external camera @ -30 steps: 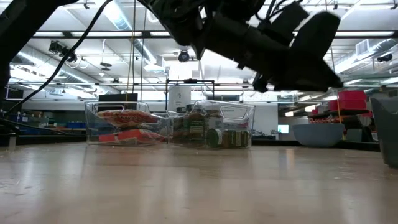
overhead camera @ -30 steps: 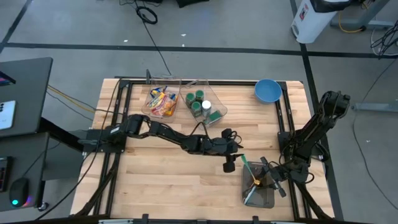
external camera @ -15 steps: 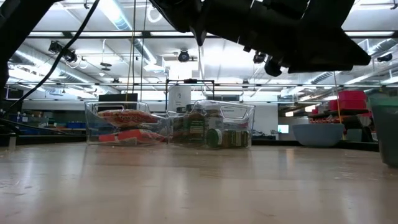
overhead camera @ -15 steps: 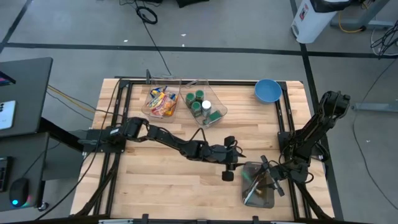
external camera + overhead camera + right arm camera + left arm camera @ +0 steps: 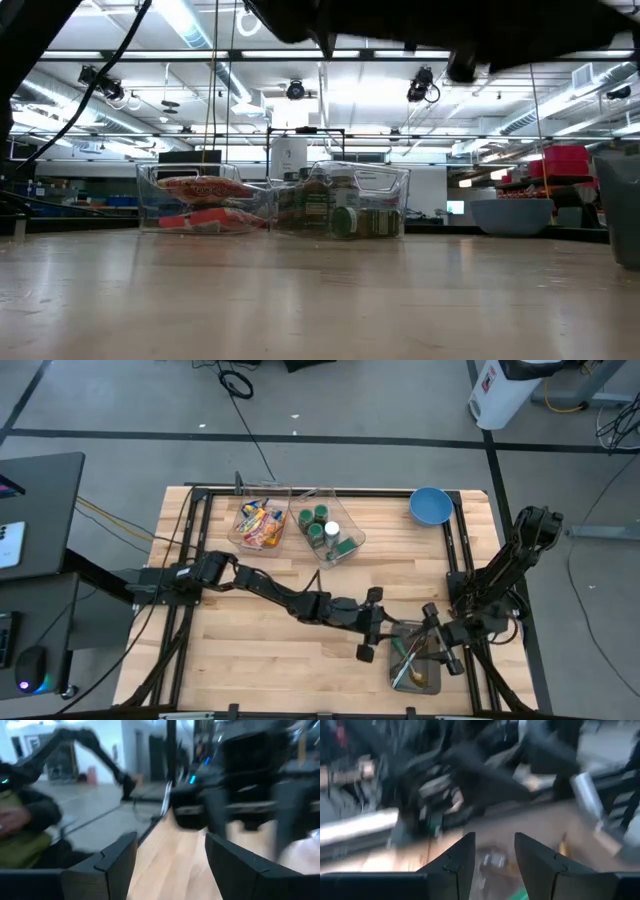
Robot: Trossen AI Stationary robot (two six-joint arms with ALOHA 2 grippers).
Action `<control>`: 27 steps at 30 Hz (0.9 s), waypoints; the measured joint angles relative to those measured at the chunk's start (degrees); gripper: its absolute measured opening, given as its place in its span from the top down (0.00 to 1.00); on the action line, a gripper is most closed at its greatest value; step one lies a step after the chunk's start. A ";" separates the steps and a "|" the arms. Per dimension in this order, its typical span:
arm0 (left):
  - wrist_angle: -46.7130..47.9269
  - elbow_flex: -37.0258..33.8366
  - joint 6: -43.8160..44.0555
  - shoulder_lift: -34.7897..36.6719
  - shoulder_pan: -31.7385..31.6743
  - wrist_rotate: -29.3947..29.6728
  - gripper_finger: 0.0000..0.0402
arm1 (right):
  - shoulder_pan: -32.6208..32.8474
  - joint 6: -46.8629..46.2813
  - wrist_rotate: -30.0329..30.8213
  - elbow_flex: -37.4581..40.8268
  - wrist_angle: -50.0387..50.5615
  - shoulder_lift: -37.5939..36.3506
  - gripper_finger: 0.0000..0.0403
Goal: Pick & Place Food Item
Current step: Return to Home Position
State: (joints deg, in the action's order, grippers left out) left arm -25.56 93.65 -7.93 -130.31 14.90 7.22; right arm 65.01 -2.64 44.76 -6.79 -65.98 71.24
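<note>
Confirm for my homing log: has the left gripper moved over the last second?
Yes. In the high view the left gripper, mostly shut, has slid toward the near edge of the table, farther from the clear jar container and alongside the gray bin.

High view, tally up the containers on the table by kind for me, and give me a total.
Clear bins: 2, the snack bin and the jar bin
Blue bowl: 1
Gray bin: 1
Total: 4 containers
</note>
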 joint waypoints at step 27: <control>4.35 -0.26 -11.22 12.91 6.18 9.73 0.64 | -29.27 14.66 -29.32 0.26 -3.26 -1.93 0.39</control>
State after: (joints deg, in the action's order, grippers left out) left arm -21.22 93.38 -19.15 -117.40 21.08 16.95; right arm 35.74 12.02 15.44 -6.53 -69.25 69.32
